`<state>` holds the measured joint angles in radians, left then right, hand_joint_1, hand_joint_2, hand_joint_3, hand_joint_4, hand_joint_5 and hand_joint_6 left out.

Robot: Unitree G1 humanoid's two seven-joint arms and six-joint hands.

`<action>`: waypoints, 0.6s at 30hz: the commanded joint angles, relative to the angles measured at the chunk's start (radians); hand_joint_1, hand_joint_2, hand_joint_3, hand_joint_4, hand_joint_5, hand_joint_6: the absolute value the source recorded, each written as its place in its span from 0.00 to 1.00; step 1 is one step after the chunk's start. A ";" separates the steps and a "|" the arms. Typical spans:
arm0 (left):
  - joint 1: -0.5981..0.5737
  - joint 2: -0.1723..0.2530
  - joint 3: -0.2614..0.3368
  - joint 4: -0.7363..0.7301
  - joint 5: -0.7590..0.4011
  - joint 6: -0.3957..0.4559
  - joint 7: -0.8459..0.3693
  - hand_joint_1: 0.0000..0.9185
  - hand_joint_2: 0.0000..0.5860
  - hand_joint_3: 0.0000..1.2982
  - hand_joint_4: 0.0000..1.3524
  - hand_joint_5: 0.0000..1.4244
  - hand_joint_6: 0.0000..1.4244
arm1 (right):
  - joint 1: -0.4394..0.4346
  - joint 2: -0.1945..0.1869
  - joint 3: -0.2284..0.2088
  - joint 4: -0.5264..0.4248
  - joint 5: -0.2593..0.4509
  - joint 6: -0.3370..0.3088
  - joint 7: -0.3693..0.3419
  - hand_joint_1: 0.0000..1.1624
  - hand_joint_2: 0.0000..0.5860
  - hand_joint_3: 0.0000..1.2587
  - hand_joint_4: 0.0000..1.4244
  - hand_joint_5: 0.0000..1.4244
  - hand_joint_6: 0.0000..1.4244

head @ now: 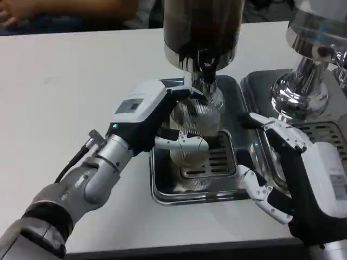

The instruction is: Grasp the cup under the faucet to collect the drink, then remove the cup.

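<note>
A clear ribbed cup (pixel 195 127) stands on the grated drip tray (pixel 162 187) directly under the black faucet (pixel 206 67) of a dark drink dispenser (pixel 201 27). My left hand (pixel 162 116) wraps around the cup from the left, its fingers (pixel 187 143) curled across the cup's front. Whether liquid is flowing I cannot tell. My right hand (pixel 282 173) hovers to the right of the tray, fingers spread and holding nothing.
A second chrome dispenser (pixel 309 70) with its own drip tray (pixel 325 130) stands at the right, close behind my right hand. Bare white table (pixel 70 76) stretches to the left. The table's front edge runs near the picture's bottom.
</note>
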<state>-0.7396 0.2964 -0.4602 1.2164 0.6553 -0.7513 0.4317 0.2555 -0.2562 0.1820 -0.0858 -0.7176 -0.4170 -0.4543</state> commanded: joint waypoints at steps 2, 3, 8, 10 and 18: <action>-0.003 0.009 -0.054 -0.010 0.069 0.008 0.076 0.38 0.11 0.40 0.39 0.53 0.58 | 0.022 0.006 -0.010 -0.026 0.002 0.001 0.000 0.34 0.81 0.25 0.25 0.18 0.19; -0.002 0.010 -0.060 -0.011 0.075 0.009 0.087 0.38 0.11 0.40 0.39 0.53 0.58 | 0.023 0.006 -0.010 -0.027 0.002 0.001 0.001 0.34 0.81 0.25 0.25 0.18 0.19; 0.012 0.021 -0.085 -0.016 0.107 0.015 0.137 0.36 0.11 0.37 0.35 0.47 0.48 | 0.031 0.010 -0.008 -0.032 0.002 0.000 0.005 0.34 0.81 0.25 0.25 0.19 0.19; 0.016 0.026 -0.090 -0.019 0.118 0.020 0.156 0.35 0.11 0.36 0.34 0.45 0.46 | 0.031 0.010 -0.007 -0.033 0.002 0.000 0.008 0.34 0.81 0.25 0.25 0.19 0.19; 0.033 0.042 -0.087 -0.030 0.123 0.024 0.182 0.29 0.08 0.29 0.24 0.36 0.35 | 0.029 0.010 -0.009 -0.038 0.005 0.002 0.014 0.34 0.81 0.26 0.25 0.20 0.20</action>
<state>-0.7138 0.3222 -0.5348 1.1947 0.7662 -0.7338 0.6031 0.2805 -0.2457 0.1765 -0.1105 -0.7174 -0.4169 -0.4489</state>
